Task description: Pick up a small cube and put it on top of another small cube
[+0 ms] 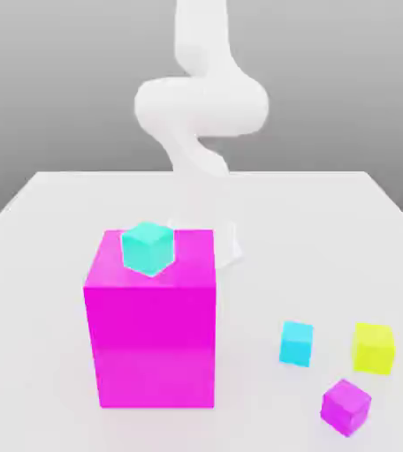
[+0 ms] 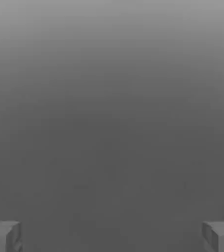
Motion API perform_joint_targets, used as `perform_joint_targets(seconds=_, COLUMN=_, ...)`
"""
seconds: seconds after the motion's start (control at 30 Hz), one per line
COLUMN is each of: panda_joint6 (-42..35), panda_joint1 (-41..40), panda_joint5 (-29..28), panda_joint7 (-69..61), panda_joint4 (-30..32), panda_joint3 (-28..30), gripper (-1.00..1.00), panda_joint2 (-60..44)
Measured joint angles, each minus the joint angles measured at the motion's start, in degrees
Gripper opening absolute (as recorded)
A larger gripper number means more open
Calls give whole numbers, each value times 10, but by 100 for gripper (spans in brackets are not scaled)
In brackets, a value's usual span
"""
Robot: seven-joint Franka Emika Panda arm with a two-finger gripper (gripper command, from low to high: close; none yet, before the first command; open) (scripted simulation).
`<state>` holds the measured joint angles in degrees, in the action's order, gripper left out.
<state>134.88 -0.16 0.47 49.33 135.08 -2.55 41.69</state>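
Gripper [image 2: 112, 236] open: in the hand view the two grey fingertips [image 2: 3, 236] sit far apart at opposite sides, nothing between them, just plain grey beyond. White arm [image 1: 201, 106] rises at the far side of the white table [image 1: 55, 212], behind the big block.

Sky-blue cube [image 1: 297, 343] sits on the table near the front edge, toward the front corner on the exterior view's right, untouched. Yellow cube [image 1: 374, 348] is just beside it, nearer that side edge. Small magenta cube [image 1: 345, 406] is closest to the front edge, between and in front of those two, turned a bit.

Teal cube [image 1: 148, 247] rests on top of the large magenta cube [image 1: 152, 335], near the top face's middle, rotated relative to it. Large cube stands near the front edge, well apart from the three small ones.
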Motion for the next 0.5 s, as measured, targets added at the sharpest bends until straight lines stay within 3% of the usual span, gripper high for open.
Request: perform_joint_targets(seconds=0.5, panda_joint6=227, panda_joint1=12, panda_joint5=9, panda_joint7=271, panda_joint4=229, panda_joint3=-173, gripper=0, panda_joint2=-312)
